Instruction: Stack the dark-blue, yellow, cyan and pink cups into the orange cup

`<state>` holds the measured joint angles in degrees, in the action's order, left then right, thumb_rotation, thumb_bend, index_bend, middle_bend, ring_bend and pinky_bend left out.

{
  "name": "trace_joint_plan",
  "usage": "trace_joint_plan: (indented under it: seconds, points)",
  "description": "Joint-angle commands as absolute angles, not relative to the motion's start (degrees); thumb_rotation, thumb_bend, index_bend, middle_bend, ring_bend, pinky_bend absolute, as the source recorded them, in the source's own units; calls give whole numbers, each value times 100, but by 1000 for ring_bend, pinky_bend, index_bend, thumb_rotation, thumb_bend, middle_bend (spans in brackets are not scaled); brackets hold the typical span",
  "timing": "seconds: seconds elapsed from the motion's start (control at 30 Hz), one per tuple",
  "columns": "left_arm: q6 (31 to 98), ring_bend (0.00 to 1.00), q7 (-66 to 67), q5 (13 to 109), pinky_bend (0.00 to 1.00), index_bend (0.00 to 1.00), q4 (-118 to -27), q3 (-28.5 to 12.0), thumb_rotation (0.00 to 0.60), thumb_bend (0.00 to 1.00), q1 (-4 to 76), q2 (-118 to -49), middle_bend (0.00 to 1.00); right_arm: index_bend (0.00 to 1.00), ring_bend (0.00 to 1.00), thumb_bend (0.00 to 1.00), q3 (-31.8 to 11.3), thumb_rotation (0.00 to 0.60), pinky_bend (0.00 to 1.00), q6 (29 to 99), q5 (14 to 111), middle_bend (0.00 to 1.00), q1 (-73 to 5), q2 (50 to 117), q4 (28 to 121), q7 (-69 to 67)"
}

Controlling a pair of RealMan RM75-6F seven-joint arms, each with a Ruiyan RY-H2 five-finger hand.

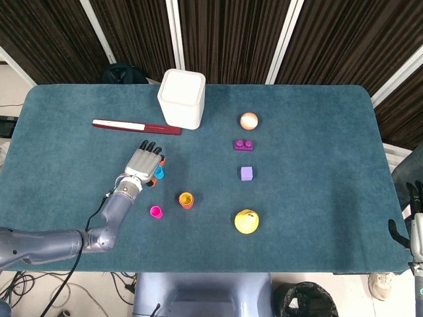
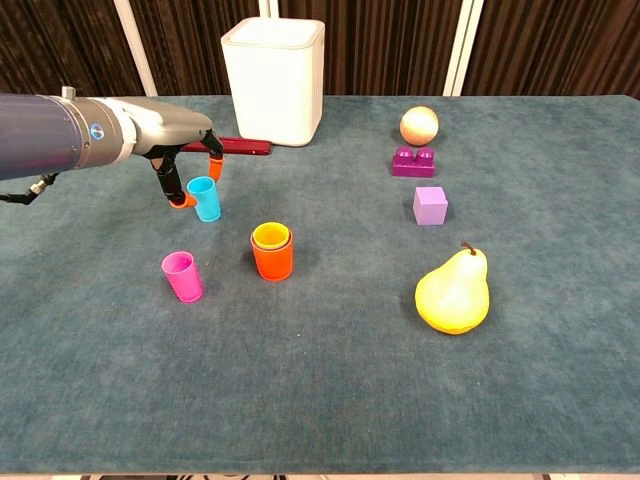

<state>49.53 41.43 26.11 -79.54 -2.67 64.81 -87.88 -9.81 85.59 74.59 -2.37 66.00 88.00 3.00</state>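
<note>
The cyan cup (image 2: 206, 198) (image 1: 158, 172) stands upright left of centre. My left hand (image 2: 186, 158) (image 1: 145, 164) hangs over its left side, one orange fingertip (image 2: 179, 201) beside the cup's left wall and another just behind its rim; a firm grip does not show. The orange cup (image 2: 272, 255) (image 1: 186, 200) stands nearer, with the yellow cup (image 2: 270, 236) nested inside it. The pink cup (image 2: 183, 276) (image 1: 156, 212) stands alone at the front left. No dark-blue cup shows by itself. My right hand (image 1: 415, 214) hangs off the table's right edge, holding nothing.
A white box (image 2: 273, 80) stands at the back with a flat red bar (image 2: 241, 146) beside it. On the right are a peach ball (image 2: 419, 125), a purple brick (image 2: 413, 162), a purple cube (image 2: 430, 205) and a yellow pear (image 2: 453, 291).
</note>
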Motion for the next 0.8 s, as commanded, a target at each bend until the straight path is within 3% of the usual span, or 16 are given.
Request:
trace_joint_plan:
  seconds: [0.03,0.8]
  points:
    - [4969,0,4158,2602,0,403,-7932,-269,600,282,6476,-8804,156,36,58,424,-984,600,0,8562,7459,0,-236,6600,8799,295]
    - [5075,0,4174,2720,0,465,-7941,-398,600,358,6422,-8832,186,36,58,424,-980,600,0,8514,7438,0,-248,6620,8776,274]
